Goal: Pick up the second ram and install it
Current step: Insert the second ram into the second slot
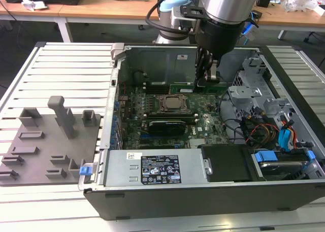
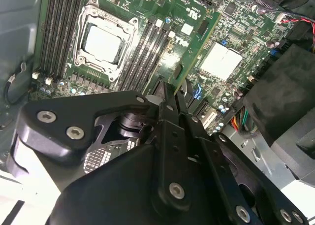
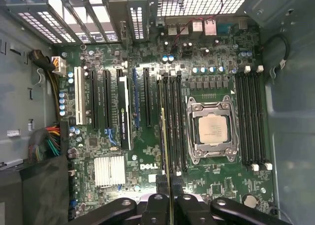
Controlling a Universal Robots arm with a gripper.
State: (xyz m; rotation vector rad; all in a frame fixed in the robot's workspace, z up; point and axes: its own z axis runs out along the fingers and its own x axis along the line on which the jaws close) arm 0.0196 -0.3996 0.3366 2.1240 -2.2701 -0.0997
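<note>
One stick, the second ram [image 3: 167, 151], is pinched edge-on by the end effector [image 3: 169, 205] over the black slots [image 3: 178, 121] beside the socket [image 3: 212, 129]. The case wall [image 3: 290, 112] is well apart.

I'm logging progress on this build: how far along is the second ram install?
Done: the pickup; the gripper is shut on the second ram. In hand: the first wrist view shows the stick edge-on, lined up along the black memory slots beside the CPU socket. Left: seating; in the second wrist view it looks raised off the motherboard, not pressed in.
</note>
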